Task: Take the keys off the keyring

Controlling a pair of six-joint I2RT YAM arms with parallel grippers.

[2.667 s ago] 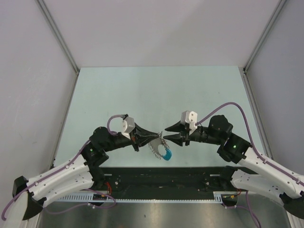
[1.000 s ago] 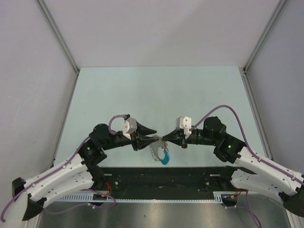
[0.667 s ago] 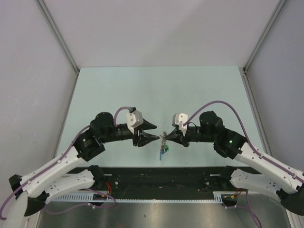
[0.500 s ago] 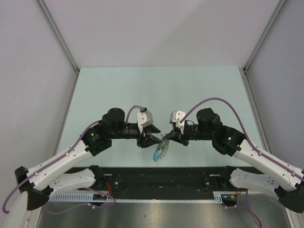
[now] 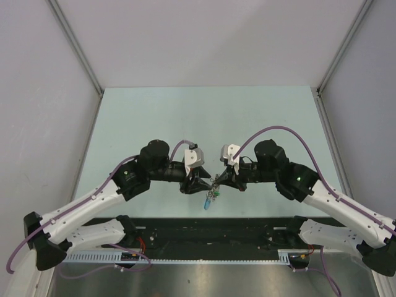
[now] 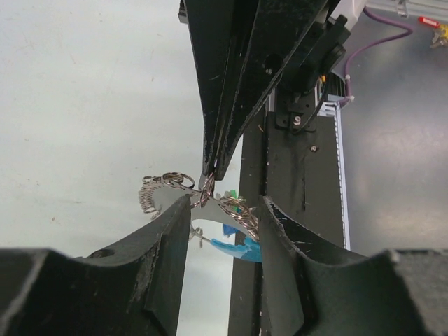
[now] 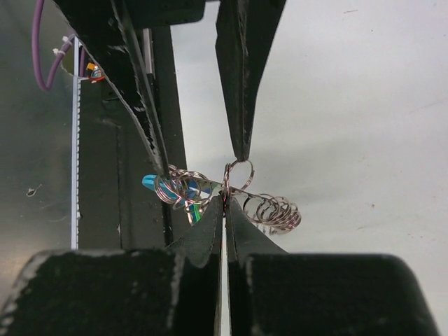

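On my left wrist camera, the left gripper (image 6: pixel 224 204) had its black fingers spread apart. The bunch of flat silvery metal keys (image 6: pixel 159 198) and a bright blue plastic piece (image 6: pixel 231 246) hung just beyond them. From above, the right gripper (image 6: pixel 212 168) pinched the thin silvery keyring (image 6: pixel 207 187) over the pale table (image 6: pixel 84 105).

the keys (image 5: pixel 210 199), a silvery bunch with a bright blue piece, dangle over the near edge of the bench (image 5: pixel 185 117). the keyring (image 7: pixel 238 170), a thin silver loop, stands upright, pinched in the right fingers (image 7: pixel 204 238).
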